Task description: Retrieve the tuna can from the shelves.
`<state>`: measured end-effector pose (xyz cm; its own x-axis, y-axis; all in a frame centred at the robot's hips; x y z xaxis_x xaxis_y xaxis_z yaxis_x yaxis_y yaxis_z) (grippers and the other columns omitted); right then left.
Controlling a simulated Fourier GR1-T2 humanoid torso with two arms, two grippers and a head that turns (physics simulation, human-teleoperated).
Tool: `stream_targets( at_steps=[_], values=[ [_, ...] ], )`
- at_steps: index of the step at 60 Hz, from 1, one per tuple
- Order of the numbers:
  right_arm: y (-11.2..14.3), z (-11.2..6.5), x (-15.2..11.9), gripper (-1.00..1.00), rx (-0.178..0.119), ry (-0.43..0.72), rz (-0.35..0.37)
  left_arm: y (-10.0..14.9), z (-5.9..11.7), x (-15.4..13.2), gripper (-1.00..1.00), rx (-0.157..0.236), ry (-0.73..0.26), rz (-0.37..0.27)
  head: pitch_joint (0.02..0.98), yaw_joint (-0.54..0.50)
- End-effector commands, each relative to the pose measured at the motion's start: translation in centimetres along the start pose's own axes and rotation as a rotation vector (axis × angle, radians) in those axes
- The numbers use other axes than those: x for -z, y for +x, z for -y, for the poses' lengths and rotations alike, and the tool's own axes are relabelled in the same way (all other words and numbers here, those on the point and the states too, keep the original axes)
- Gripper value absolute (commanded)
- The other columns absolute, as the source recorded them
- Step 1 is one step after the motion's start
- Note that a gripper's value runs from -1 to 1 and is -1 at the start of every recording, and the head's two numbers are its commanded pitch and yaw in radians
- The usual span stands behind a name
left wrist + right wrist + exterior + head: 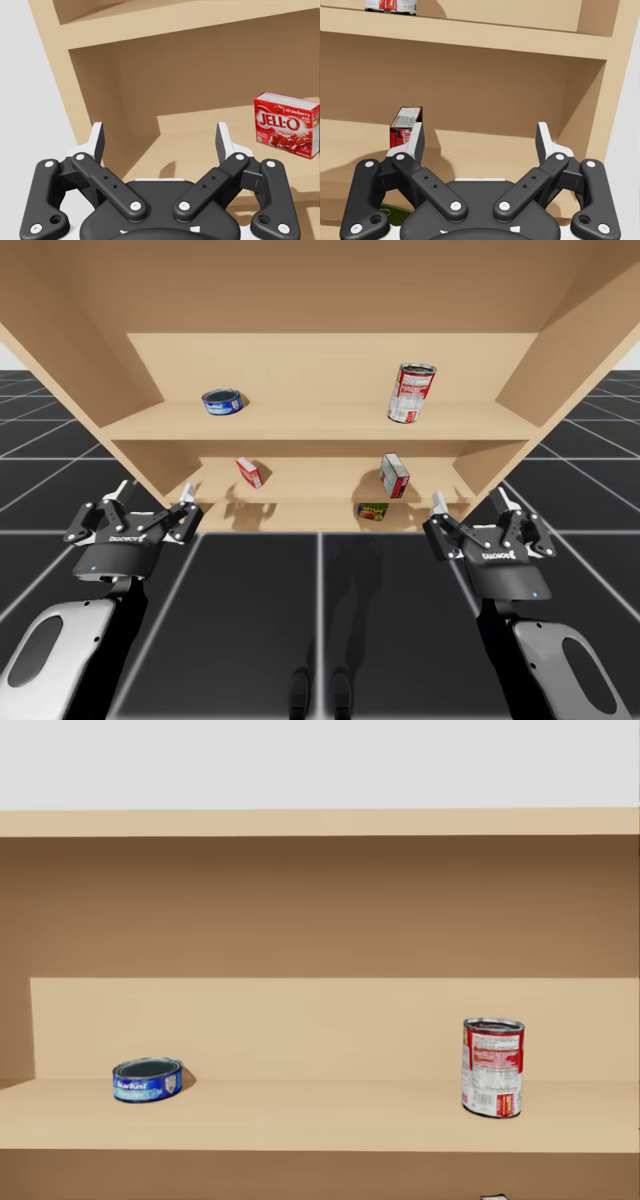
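Reach not begun: my left gripper (155,492) and right gripper (470,500) spread, empty.
Next, I judge, the left must rise to the tuna can (222,401).

Tan wooden shelf unit (320,425), open front, three boards, ahead of both hands. Top board: flat round blue can (222,401), lying flat, above and ahead of left hand (153,495). Same board: tall red-and-white cylindrical can (411,392), upright, above and ahead of right hand (470,500), well apart from the blue can. Middle board: small red box (249,472) ahead of left hand, off past its right finger. Red box with grey end (394,476) stands ahead of right hand, beyond its left finger. Lowest board: small green-and-yellow item (373,511), shape unclear, below that box.
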<state>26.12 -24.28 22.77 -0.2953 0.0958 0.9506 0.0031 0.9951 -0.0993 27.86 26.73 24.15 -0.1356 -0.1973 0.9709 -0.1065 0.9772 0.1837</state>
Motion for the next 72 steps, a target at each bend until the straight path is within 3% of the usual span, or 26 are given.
stream_targets(
  at_steps=[1,4,6,10,14,23,38,52,62,72],
  values=[
    [0.1,0.0,-0.3,-1.00,0.043,-0.004,-0.010,-0.1,0.0,0.0,-1.00,-0.002,-0.006,-0.009,0.084,0.02],
    [0.1,0.0,-0.3,-1.00,0.022,-0.004,-0.006,-0.1,0.0,0.0,-1.00,-0.002,-0.008,-0.009,0.087,0.02],
    [0.2,0.1,-0.2,-1.00,0.039,0.021,-0.022,-0.1,0.0,0.0,-1.00,-0.005,-0.010,-0.009,0.091,0.02],
    [0.1,0.2,0.0,-1.00,0.023,0.037,-0.038,-0.1,0.0,0.0,-1.00,-0.005,-0.009,-0.009,0.101,0.03],
    [0.1,0.2,0.0,-1.00,0.026,0.046,-0.041,-0.1,-0.1,0.1,-1.00,-0.006,-0.009,-0.010,0.121,0.05],
    [0.0,0.1,0.0,-1.00,0.007,0.055,-0.041,-0.1,-0.3,0.1,-1.00,-0.008,-0.007,-0.013,0.180,0.16],
    [-0.1,0.0,-0.1,-1.00,0.014,0.065,-0.054,-0.1,-0.6,0.1,-1.00,-0.014,-0.008,-0.014,0.263,0.30],
    [-0.1,0.0,-0.1,-1.00,0.011,0.069,-0.059,0.6,-0.6,-0.3,-1.00,-0.049,-0.021,-0.007,0.283,0.32],
    [-0.1,0.1,-0.2,-1.00,0.009,0.066,-0.058,3.1,-0.3,-1.4,-1.00,-0.108,-0.069,-0.018,0.283,0.32],
    [0.0,0.2,-0.2,-1.00,0.018,0.064,-0.053,6.0,0.0,-1.8,-1.00,-0.110,-0.133,-0.001,0.275,0.32]
  ],
)
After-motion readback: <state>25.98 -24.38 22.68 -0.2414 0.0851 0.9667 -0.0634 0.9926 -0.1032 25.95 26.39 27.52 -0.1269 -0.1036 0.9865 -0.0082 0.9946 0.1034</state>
